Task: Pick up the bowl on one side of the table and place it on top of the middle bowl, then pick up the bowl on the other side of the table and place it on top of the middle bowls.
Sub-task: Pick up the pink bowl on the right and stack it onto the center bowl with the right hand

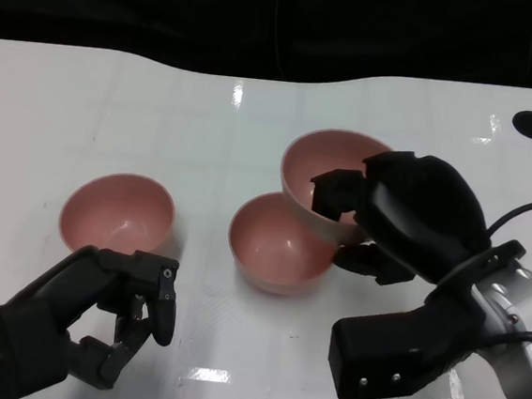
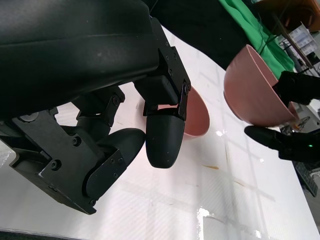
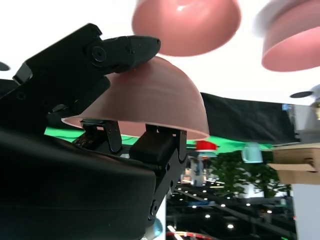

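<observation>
Head view shows the right-side bowl (image 1: 330,173) lifted and tilted, its rim pinched in the fingers (image 1: 337,192) of my right hand (image 1: 406,213), hanging just behind and partly over the middle bowl (image 1: 276,243) near the counter (image 1: 162,105) centre. It is not yet nested, so the first stack is unfinished. The left bowl (image 1: 117,212) sits untouched toward the left edge; my left hand (image 1: 95,315) hovers near it, loosely curled, holding nothing.

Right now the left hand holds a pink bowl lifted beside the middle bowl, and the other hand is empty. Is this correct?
Not quite: the right hand holds the lifted pink bowl beside the middle bowl; the left hand is empty, as the head view shows.
</observation>
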